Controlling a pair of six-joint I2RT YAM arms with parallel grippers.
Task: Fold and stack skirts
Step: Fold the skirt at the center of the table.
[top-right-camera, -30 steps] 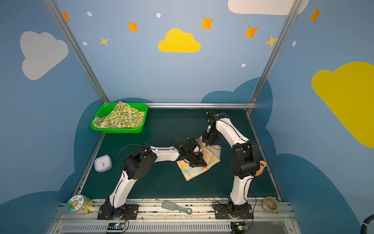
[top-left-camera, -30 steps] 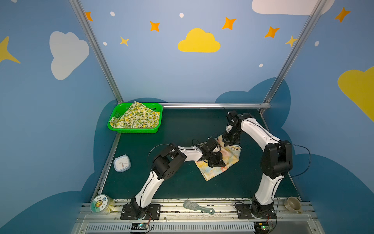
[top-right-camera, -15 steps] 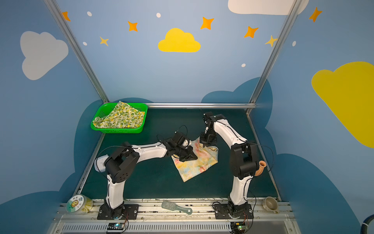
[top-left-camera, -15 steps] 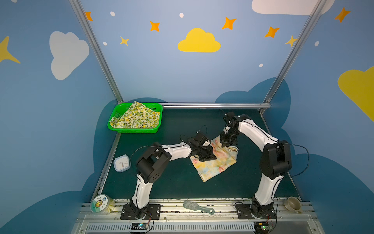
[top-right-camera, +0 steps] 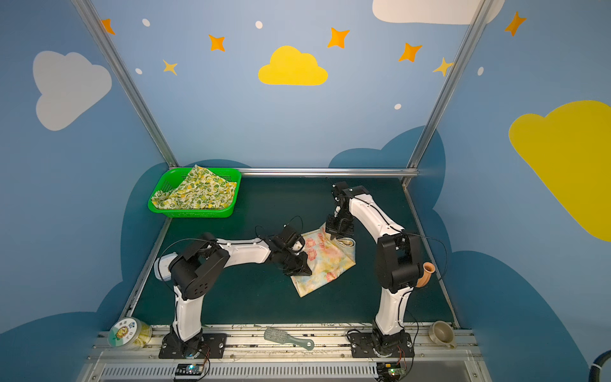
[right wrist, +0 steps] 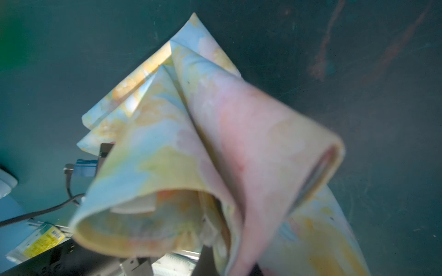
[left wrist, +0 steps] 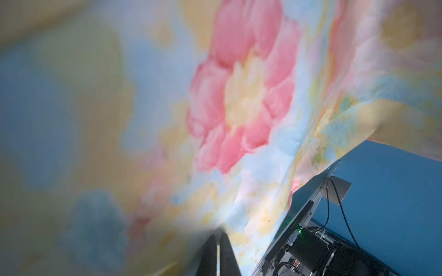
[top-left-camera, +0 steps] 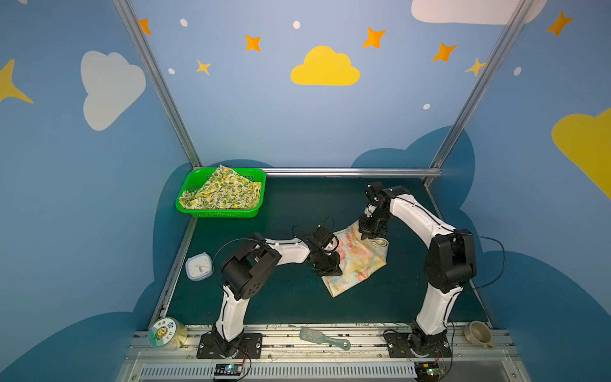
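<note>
The pastel floral skirt [top-left-camera: 360, 261] [top-right-camera: 327, 261] lies partly folded on the dark green mat, right of centre. My left gripper [top-left-camera: 330, 269] [top-right-camera: 299, 269] is shut at its left edge; in the left wrist view the narrow black fingers [left wrist: 210, 253] are shut against the floral cloth [left wrist: 239, 95], which fills the frame. At the skirt's far corner my right gripper [top-left-camera: 370, 233] [top-right-camera: 337, 233] is shut on it, and in the right wrist view the cloth [right wrist: 215, 143] hangs in loose folds from the jaws. The lemon-print skirt [top-left-camera: 221, 193] [top-right-camera: 198, 193] lies in the green basket [top-left-camera: 218, 215] [top-right-camera: 188, 215] at the back left.
A pale blue clock [top-left-camera: 198, 268] stands by the left rail. Along the front rail lie a round tin [top-left-camera: 167, 332], a hairbrush [top-left-camera: 322, 338] and a beige cup [top-left-camera: 477, 332]. An orange vase [top-right-camera: 426, 273] shows behind the right arm. Walls close in on three sides.
The right gripper has carried the floral skirt a little to the left, staying shut on it. The left arm's elbow swung left as well. Most of the shift came early in the second.
</note>
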